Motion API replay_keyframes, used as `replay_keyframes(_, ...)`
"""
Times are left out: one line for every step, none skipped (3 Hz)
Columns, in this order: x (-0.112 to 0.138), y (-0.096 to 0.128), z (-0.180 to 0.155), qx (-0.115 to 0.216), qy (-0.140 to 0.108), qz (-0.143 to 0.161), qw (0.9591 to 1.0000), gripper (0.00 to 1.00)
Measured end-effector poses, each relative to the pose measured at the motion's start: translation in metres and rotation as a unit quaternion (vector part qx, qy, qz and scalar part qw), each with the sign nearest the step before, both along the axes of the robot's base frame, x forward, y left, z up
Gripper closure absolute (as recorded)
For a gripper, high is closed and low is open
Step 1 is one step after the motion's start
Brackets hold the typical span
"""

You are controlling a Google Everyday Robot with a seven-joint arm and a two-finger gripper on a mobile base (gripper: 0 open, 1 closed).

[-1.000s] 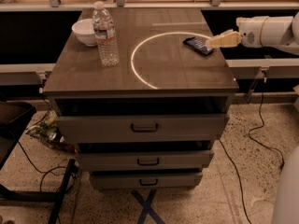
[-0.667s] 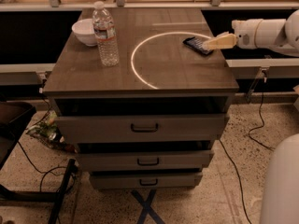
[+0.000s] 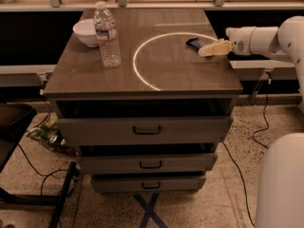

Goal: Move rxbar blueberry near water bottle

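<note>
The rxbar blueberry (image 3: 195, 42) is a small dark flat bar lying on the right part of the cabinet top (image 3: 142, 75), just inside a bright ring of light. The gripper (image 3: 209, 49) reaches in from the right on a white arm, its pale fingers right at the bar's near right end and partly over it. The water bottle (image 3: 107, 36) is clear and ribbed with a white cap and stands upright on the left of the top, nearer the front, far from the bar.
A small white bowl (image 3: 86, 32) sits just left of the bottle. The cabinet has three drawers (image 3: 145, 129) standing slightly open. Cables lie on the floor left and right. A white robot part (image 3: 280, 184) fills the lower right corner.
The arm has shifted left and the gripper has come down closer onto the bar's right end. The bar, bottle and bowl have not moved.
</note>
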State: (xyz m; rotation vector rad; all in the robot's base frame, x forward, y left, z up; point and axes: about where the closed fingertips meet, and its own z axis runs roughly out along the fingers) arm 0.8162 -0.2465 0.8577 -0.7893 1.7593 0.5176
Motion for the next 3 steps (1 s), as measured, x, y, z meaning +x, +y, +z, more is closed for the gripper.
replay_keyframes(0.003, 0.014, -0.013, 0.007, 0.008, 0.016, 0.9998, 0.00)
replay_keyframes(0.006, 0.025, -0.026, 0.016, 0.018, 0.026, 0.9994, 0.00)
replay_keyframes(0.008, 0.032, -0.039, 0.022, 0.030, 0.029, 0.9989, 0.16)
